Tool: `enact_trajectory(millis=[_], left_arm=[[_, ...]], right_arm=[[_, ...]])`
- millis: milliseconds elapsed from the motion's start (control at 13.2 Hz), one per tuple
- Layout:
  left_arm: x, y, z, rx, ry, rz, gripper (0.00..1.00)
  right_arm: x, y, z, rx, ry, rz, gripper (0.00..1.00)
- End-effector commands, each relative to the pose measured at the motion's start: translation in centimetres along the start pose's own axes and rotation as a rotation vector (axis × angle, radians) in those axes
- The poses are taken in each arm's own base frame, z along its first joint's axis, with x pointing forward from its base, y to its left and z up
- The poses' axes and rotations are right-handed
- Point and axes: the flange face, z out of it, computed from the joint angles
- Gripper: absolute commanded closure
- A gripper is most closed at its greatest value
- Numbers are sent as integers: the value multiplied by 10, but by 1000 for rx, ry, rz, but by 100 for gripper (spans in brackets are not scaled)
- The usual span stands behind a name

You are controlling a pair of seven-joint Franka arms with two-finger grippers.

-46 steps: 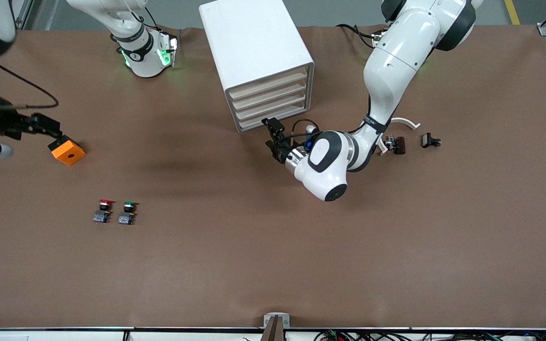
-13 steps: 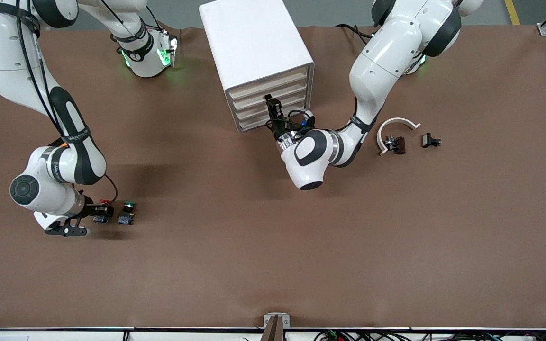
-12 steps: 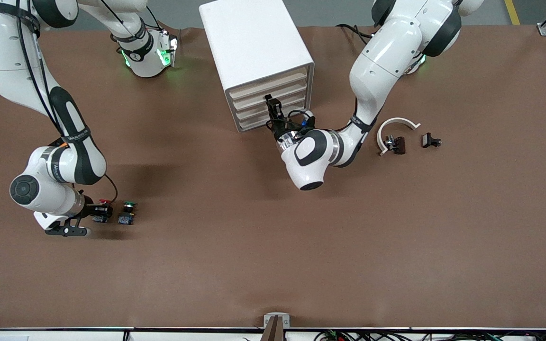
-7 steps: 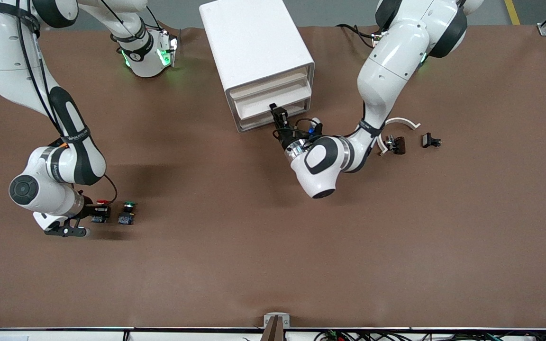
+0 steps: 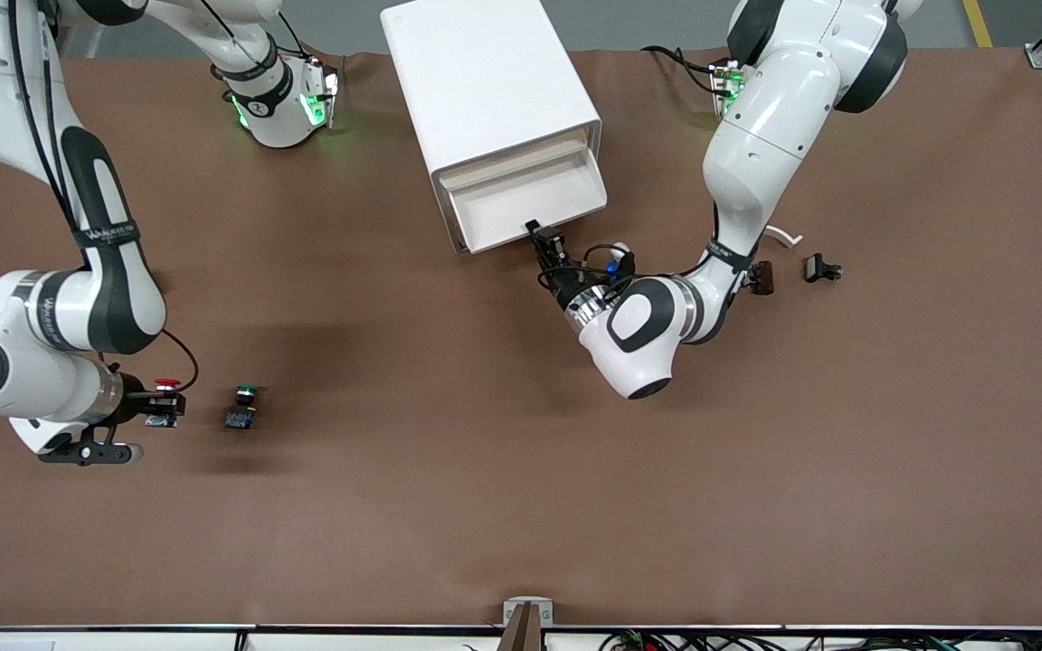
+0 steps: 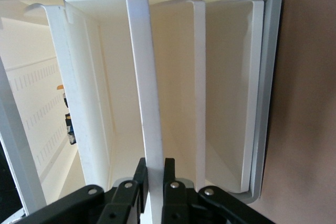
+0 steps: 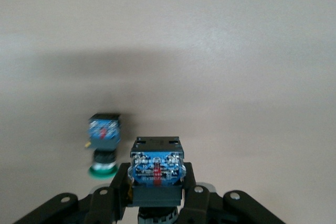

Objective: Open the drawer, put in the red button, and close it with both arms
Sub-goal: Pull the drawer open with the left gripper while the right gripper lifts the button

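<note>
Above the table, right end effector [image 5: 162, 404] grips red button [image 5: 165, 385]; left end effector [image 5: 541, 237] clamps drawer [image 5: 521, 201].

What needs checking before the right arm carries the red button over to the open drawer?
1. Small push-button with round red cap gripped in the right hand: ok, fingers shut on its body.
2. Red button clear of the brown table: ok by the right wrist view, bluish base held up.
3. Shallow white tray drawer pulled out of the white boxy cabinet: ok.
4. Left hand shut on the drawer's cream front edge: ok.
5. Tray free to receive the button: cannot tell, part is hidden.
6. Like button with green cap left on the table: ok.
</note>
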Motion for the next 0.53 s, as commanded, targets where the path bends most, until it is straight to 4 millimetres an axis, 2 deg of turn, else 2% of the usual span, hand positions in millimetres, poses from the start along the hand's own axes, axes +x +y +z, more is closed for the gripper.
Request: enact_trajectory(millis=[0, 152, 227, 303, 455], left_arm=[[6, 9, -30, -47, -47, 15, 92], [5, 7, -33, -56, -49, 26, 80], [6, 7, -38, -64, -61, 29, 65], [6, 7, -41, -72, -65, 30, 1], [4, 1, -45, -79, -69, 36, 0]], right_arm=[[-5, -39, -45, -35, -58, 54, 72], [-15, -83, -72, -58, -102, 114, 72], [-22, -106, -87, -72, -111, 149, 72], [-30, -130, -95, -88, -130, 173, 71], [-41, -171, -104, -98, -139, 230, 71]])
